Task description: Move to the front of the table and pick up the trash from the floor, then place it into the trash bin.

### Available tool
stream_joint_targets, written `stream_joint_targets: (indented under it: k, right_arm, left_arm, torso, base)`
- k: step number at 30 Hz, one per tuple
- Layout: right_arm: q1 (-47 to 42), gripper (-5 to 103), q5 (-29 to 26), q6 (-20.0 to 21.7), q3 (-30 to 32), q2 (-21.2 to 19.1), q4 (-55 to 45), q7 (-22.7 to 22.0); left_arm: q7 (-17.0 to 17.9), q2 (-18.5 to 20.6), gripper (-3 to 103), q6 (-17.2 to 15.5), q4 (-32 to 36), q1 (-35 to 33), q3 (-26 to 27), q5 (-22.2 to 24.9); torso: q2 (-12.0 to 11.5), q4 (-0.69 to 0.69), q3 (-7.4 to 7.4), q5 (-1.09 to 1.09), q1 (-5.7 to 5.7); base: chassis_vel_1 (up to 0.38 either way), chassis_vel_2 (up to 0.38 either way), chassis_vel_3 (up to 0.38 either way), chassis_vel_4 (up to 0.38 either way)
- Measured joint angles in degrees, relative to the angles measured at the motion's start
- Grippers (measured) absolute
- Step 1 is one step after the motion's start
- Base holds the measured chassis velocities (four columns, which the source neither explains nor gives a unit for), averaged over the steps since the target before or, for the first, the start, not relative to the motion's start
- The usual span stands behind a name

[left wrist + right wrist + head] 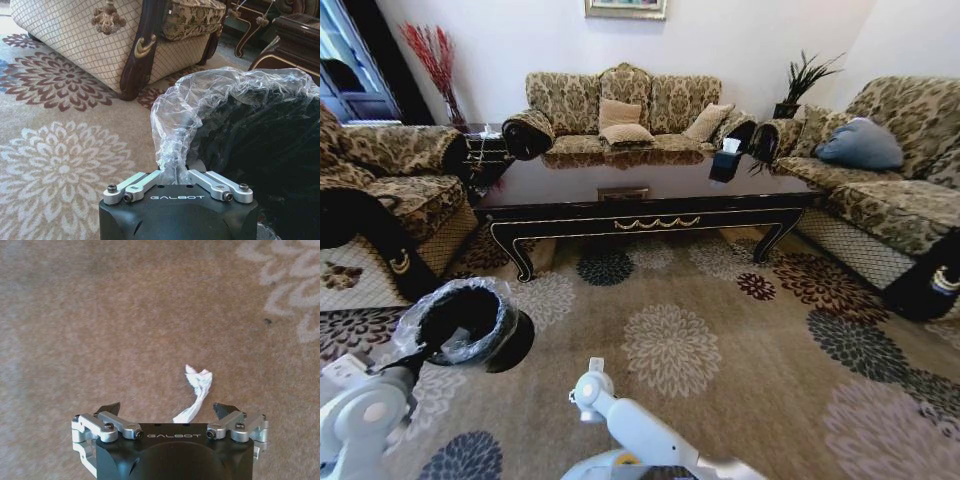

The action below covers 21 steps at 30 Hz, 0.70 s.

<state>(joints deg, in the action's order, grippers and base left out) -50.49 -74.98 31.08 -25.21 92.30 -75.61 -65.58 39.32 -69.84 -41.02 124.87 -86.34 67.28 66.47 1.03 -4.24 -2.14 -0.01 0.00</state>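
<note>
The left end effector (175, 175) is clamped on the crinkly plastic liner at the rim of the trash bin (460, 320), holding the bin at the robot's left above the flowered carpet (740, 330). From the left wrist, the liner bunches up between the closed fingers, with the black inside of the bin just beyond and a sofa base (75, 45) farther off.

The right end effector (170, 412) points down at the carpet with its fingers spread wide, released. A crumpled white tissue (196, 390) lies on the carpet between them; whether either finger touches it is hard to say. A tiny dark speck (268, 320) sits well apart.

The dark worktop (650, 195) stands ahead, in front of the middle sofa (620, 115).
</note>
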Motion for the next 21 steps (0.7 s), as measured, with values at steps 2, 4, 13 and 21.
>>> stream_joint_targets:
  k: [2,4,13,21]
  right_arm:
    - [-0.3,100,1.8,-0.1,0.2,0.0,0.9,0.4]
    - [-0.5,100,2.7,-0.2,0.4,0.0,1.4,0.5]
    - [-0.9,100,7.0,-1.9,3.6,-0.1,5.9,4.8]
    - [-1.7,99,8.5,-2.6,5.5,-0.1,7.6,6.7]
  left_arm:
    - [-0.1,0.0,2,0.0,0.3,-0.2,0.2,0.1]
    - [-0.1,0.0,2,0.0,0.5,-0.4,0.3,0.1]
    - [-0.1,-0.3,2,0.0,1.7,-0.8,0.1,-0.2]
    - [0.3,-0.7,2,0.1,2.4,-0.7,-1.0,-1.2]
  torso:
    - [0.0,0.00,0.00,0.00,0.00]
    - [0.0,0.00,0.00,0.00,0.00]
    - [0.0,0.00,0.00,0.01,0.00]
    - [0.0,0.00,0.00,0.01,0.00]
  base:
    - [0.000,0.000,0.000,0.000]
    - [0.000,0.000,0.000,0.000]
    - [0.000,0.000,0.000,0.000]
    - [0.000,0.000,0.000,0.000]
